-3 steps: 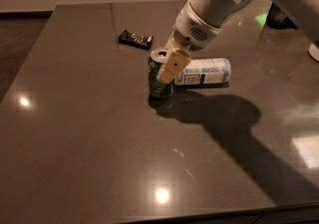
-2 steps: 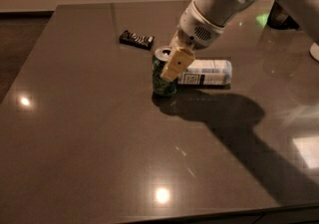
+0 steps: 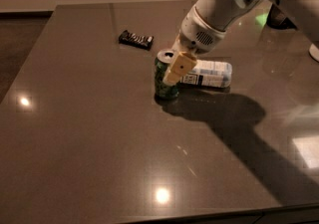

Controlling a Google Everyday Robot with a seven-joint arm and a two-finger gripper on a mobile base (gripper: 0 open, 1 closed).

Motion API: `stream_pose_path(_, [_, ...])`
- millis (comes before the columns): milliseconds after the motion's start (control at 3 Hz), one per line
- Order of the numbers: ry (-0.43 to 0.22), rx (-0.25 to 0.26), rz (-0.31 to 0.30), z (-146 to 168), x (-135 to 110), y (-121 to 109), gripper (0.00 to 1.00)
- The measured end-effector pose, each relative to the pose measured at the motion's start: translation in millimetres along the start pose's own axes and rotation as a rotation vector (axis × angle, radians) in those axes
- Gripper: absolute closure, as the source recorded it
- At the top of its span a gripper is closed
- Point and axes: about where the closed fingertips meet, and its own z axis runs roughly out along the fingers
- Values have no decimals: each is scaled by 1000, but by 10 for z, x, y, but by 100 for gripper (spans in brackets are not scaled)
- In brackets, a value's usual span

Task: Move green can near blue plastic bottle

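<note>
Green can (image 3: 163, 84) upright in the pincer (image 3: 170, 71), just beside the blue plastic bottle (image 3: 212, 73).
Pincer open around the can's upper half: one tan pad lies across its near side, the other is hidden behind. Can base on the counter (image 3: 99, 158). Bottle lies on its side directly right of the pincer. Placement looks nearly done. Best to lift straight up without nudging, since the bottle could roll. Counter dark, glossy, spotted with lamp glare. Snack bar wrapper (image 3: 135, 39) sits well off to the pincer's far left. Pale wall behind.
</note>
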Motion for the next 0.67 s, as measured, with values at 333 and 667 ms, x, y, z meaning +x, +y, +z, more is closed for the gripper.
stream_pose_path(333, [0,-1,-1,12,-7,0,0])
stream_pose_path(667, [0,-1,-1,13,-8,0,0])
